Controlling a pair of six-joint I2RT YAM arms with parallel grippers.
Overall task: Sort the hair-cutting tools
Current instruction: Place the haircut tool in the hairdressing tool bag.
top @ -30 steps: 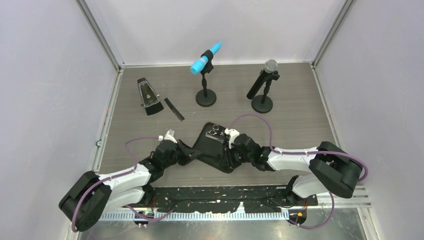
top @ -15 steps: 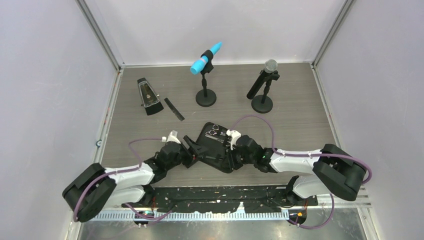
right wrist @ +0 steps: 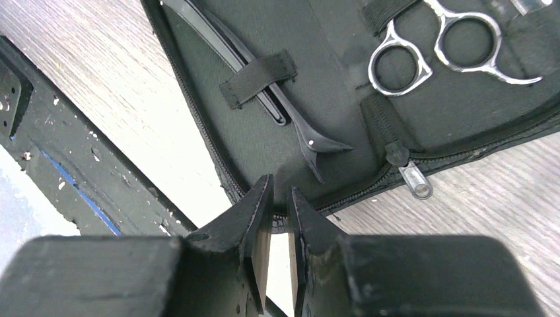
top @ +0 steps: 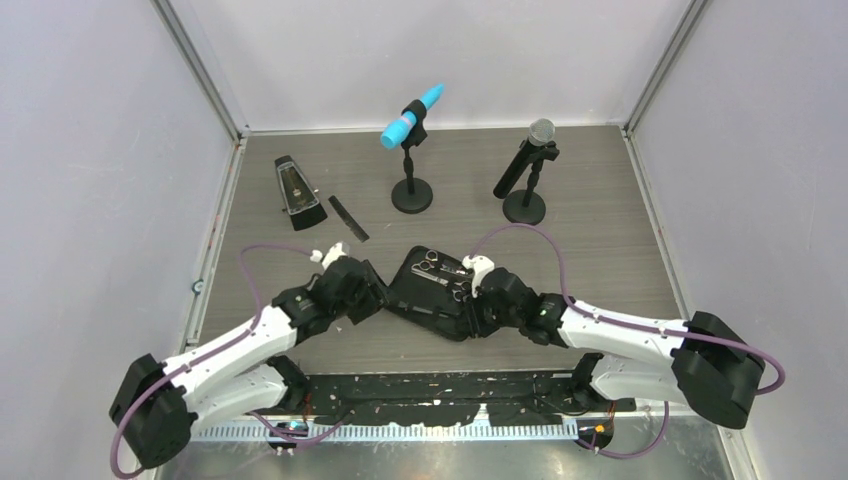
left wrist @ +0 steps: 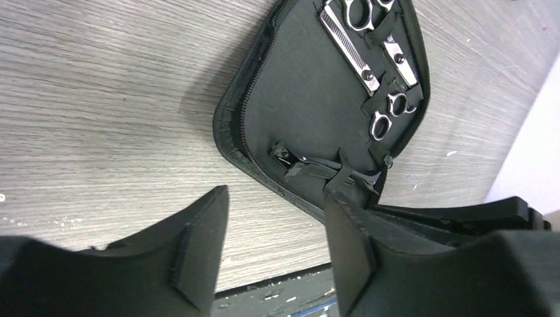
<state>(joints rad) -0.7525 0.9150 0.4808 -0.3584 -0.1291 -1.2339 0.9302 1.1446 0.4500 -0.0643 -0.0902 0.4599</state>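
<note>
The black zip case (top: 413, 287) lies open at the table's near middle. Two silver scissors (left wrist: 360, 16) (left wrist: 391, 109) sit strapped inside it, and a thin black hair clip (right wrist: 264, 89) is tucked under an elastic band. The long black comb (top: 348, 218) lies flat on the table beside the metronome. My left gripper (left wrist: 276, 193) is open just off the case's left edge, with nothing between its fingers. My right gripper (right wrist: 279, 197) is slightly open above the case's zipped near edge (right wrist: 231, 178), close to the clip's tail.
A black metronome (top: 298, 190) stands at the back left. A blue microphone on a stand (top: 411, 118) and a black microphone on a stand (top: 528, 165) are at the back. The zip pull (right wrist: 416, 181) lies on the wood. The dark table-front rail (right wrist: 59, 152) is near.
My left gripper went from shut at the case's left edge to open, and it rose a little. The right gripper rose a little above the case.
</note>
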